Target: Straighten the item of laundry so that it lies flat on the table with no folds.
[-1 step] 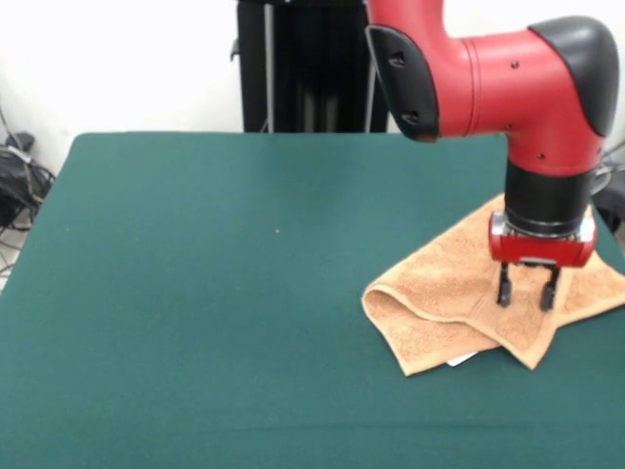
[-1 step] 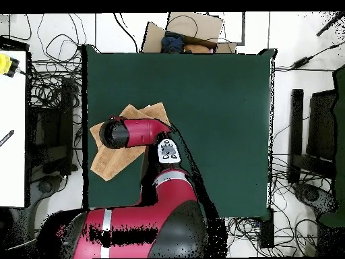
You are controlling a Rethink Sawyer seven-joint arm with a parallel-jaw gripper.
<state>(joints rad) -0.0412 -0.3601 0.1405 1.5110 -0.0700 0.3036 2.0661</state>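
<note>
1. The table (image 1: 215,293), covered in dark green cloth, spread wide on every side below the gripper, most of its bare surface lying off to the picture's left of the tool in the front view.
2. The red and black Sawyer arm (image 1: 508,83) came down from above, its black wrist pointing straight down over the towel; in the overhead view its red elbow hid much of the cloth.
3. The tan-orange terry hand towel (image 1: 439,293) lay crumpled directly under the gripper, near the table's edge. One flap was folded over the rest, its rounded crease showing left of the tool in the front view, with corners poking out below it.
4. The gripper (image 1: 527,293) stood released, its two black fingers (image 1: 504,288) spread apart and pointing down, tips at or just above the towel's top layer, nothing clasped between them.
5. A small white tag (image 1: 461,360) peeked from under the towel's near edge, below and left of the gripper.
</note>
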